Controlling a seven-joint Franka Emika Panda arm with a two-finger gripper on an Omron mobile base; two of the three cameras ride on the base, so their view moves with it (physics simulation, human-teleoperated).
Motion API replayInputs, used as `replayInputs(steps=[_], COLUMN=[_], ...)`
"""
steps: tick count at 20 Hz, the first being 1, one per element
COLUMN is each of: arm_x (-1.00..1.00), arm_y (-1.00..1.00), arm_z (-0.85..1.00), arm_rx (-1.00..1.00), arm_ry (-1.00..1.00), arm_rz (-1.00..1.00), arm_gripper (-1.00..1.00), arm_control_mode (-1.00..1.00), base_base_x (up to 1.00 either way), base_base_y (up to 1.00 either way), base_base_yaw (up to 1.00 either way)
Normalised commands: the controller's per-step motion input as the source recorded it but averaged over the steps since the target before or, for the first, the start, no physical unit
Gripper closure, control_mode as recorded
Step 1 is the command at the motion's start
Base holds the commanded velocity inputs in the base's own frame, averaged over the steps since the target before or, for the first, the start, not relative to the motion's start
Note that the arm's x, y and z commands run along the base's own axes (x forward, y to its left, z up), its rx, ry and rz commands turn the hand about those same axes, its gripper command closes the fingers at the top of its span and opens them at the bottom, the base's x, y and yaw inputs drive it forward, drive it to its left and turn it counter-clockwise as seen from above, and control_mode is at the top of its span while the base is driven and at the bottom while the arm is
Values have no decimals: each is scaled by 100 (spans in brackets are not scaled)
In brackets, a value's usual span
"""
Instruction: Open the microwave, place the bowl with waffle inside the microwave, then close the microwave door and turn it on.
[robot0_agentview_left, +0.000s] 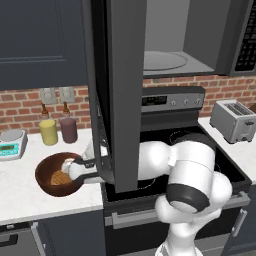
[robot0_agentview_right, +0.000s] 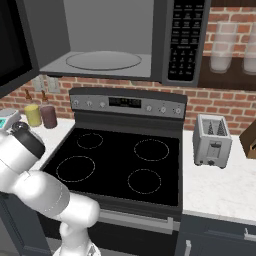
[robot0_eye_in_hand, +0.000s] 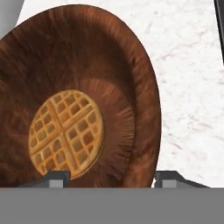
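My gripper (robot0_eye_in_hand: 105, 177) sits at the right rim of the bowl (robot0_agentview_left: 47, 175), which rests on the counter (robot0_agentview_left: 25, 192) left of the stove (robot0_agentview_right: 117, 165). The waffle (robot0_eye_in_hand: 65, 133) lies in the bowl. Two bottles (robot0_agentview_left: 58, 131) stand behind it by the wall, a scale (robot0_agentview_left: 11, 144) at their left. The microwave (robot0_agentview_right: 110, 40) hangs above the stove, its door (robot0_agentview_left: 122, 90) swung out to the left. A toaster (robot0_agentview_right: 212, 140) stands right of the stove.
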Motion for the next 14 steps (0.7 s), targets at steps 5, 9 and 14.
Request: replayInputs(steps=[5,9,14], arm_x=[8,1,-3], arm_y=[9,0,-36], arm_z=[-15,-12,0], arm_rx=[-7,-2,3], arm_ry=[1,3,0], arm_rz=[0,0,-9], arm_gripper=[100,100,100], arm_control_mode=[-100,-100,-100], base_base_x=[0,0,0], base_base_y=[0,0,0], base_base_yaw=[0,0,0])
